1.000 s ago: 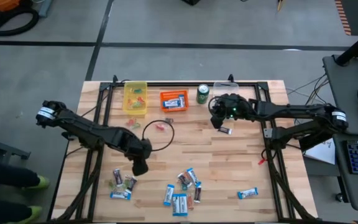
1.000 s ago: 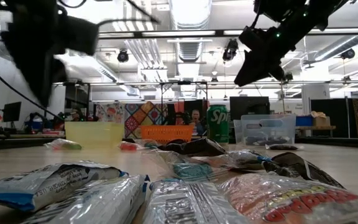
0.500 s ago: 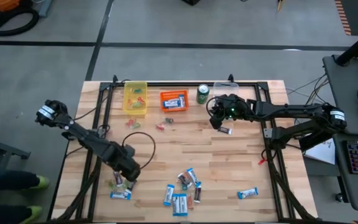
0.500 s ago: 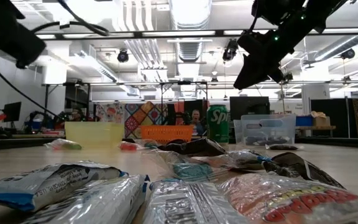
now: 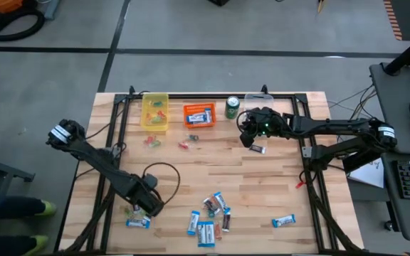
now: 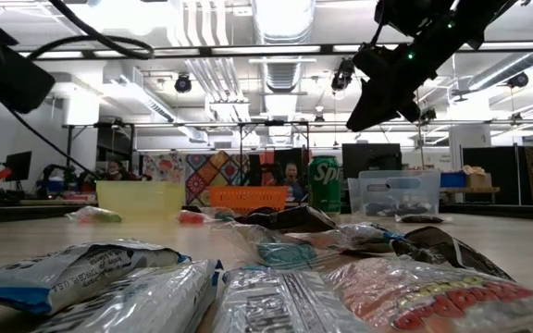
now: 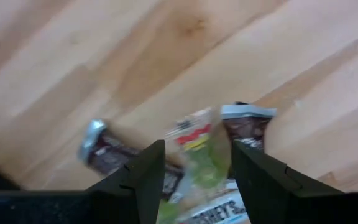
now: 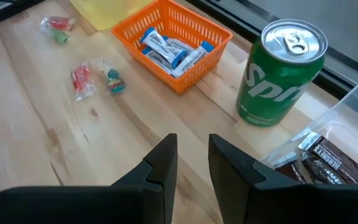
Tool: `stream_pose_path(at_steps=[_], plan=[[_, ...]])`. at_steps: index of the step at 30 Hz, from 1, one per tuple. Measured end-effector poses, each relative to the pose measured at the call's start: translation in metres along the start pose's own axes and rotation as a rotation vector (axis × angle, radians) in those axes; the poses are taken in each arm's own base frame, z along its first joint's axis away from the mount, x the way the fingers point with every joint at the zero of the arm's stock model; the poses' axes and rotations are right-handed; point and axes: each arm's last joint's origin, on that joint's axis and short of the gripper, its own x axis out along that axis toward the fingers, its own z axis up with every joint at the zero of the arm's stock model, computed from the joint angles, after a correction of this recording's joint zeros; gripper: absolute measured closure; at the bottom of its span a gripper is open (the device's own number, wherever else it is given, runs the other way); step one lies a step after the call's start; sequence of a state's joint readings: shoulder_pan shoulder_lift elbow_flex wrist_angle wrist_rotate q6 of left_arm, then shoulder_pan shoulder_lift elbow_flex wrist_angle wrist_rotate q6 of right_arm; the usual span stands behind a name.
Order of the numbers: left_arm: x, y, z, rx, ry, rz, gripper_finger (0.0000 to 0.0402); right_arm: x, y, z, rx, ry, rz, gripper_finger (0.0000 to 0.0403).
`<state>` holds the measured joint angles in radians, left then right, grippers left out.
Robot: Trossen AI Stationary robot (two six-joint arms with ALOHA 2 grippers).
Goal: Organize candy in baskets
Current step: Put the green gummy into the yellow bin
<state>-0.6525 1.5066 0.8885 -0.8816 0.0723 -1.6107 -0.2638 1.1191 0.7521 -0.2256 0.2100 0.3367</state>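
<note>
My left gripper points down, open, over a small heap of candy near the table's near left corner. Its fingers stand on either side of a clear-wrapped green and red sweet; dark mini bars lie beside it. Whether the fingers touch anything, I cannot tell. My right gripper hangs above the table, narrowly open, nothing between its fingers. Ahead of it stand the orange basket with blue-and-white bars and the clear basket with dark bars. The yellow basket stands far left.
A green soda can stands between the orange and clear baskets. Small sweets lie loose before the baskets, and a dark bar lies under my right gripper. More candy is strewn along the near edge. A black cable loops beside my left arm.
My left gripper has gone toward the table's near left corner and down, from a little above and beside the heap of candy there to just over it, and its wrist has rolled on the way. My right arm has kept still.
</note>
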Motion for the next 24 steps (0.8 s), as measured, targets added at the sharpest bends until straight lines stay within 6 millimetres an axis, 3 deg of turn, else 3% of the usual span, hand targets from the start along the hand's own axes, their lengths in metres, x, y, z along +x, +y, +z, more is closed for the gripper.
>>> stream_pose_path(at_steps=[24], plan=[[0.032,-0.008,0.000,-0.010,0.019,0.114,0.0249,0.000,0.000,0.000,0.001,0.000,0.000,0.0320]])
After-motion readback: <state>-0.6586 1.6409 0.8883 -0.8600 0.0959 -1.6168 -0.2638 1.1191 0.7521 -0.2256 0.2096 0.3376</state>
